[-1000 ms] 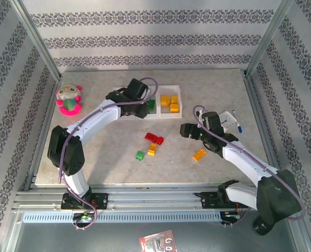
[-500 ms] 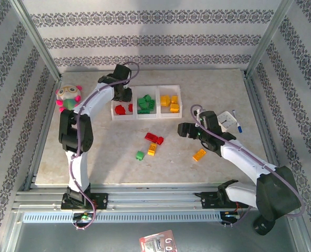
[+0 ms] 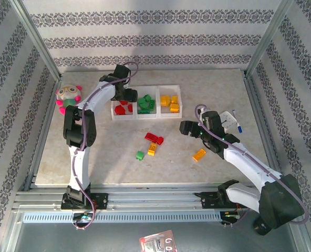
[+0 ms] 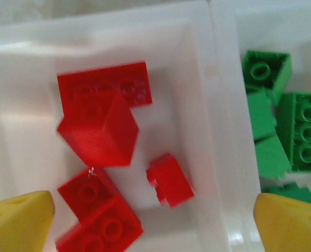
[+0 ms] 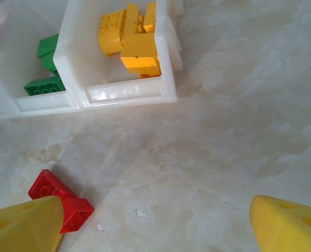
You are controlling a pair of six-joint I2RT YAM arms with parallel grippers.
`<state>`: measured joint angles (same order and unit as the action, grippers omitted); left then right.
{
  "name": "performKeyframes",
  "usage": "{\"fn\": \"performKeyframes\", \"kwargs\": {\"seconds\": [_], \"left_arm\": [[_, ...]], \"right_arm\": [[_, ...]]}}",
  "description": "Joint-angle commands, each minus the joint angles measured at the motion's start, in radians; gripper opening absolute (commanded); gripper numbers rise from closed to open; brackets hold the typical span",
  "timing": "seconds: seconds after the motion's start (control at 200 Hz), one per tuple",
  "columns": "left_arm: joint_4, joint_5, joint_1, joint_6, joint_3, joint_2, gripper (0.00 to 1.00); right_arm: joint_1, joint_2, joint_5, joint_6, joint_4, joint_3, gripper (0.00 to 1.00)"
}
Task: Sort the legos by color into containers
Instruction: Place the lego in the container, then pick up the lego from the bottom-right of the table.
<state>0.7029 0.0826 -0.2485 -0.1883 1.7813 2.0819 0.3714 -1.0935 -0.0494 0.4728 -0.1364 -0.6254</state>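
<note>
The left gripper point(image 4: 155, 220) hangs spread and empty over the red bricks point(image 4: 100, 134) in the nine-o'clock compartment of the tray point(image 3: 161, 116) (green bricks point(image 4: 281, 136) fill the middle, yellow bricks point(image 5: 134, 42) the three-o'clock end), while the right gripper point(image 3: 184, 127), likewise spread and empty, hovers at four o'clock from it near loose legos point(image 3: 154, 138).

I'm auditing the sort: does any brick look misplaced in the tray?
Nothing stands out. Red bricks lie in the left compartment, green bricks in the middle, yellow bricks in the right; none is mixed in or spilled over a wall.
</note>
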Motion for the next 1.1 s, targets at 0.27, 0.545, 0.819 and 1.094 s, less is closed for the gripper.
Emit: {"fn": "performKeyframes", "kwargs": {"seconds": [0.27,0.545,0.819,1.094], "left_arm": [[-0.317,0.198,-0.115,0.33,-0.411,-0.418,0.99],[-0.283,0.387,-0.251,0.52,-0.565,-0.585,0.99],[-0.369,0.533,-0.273,0.617,-0.69,-0.654,0.99],[-0.507,0.598,-0.272,0.597,-0.821,-0.721,0.99]], "right_arm": [[0.013,-0.02,0.068,0.105,-0.241,-0.081,0.98],[0.095,-0.047,0.272,0.398,-0.432,-0.143,0.98],[0.167,-0.183,0.276,0.696,-0.555,-0.153,0.97],[0.169,-0.282,0.214,0.748,-0.529,-0.118,0.97]]}}
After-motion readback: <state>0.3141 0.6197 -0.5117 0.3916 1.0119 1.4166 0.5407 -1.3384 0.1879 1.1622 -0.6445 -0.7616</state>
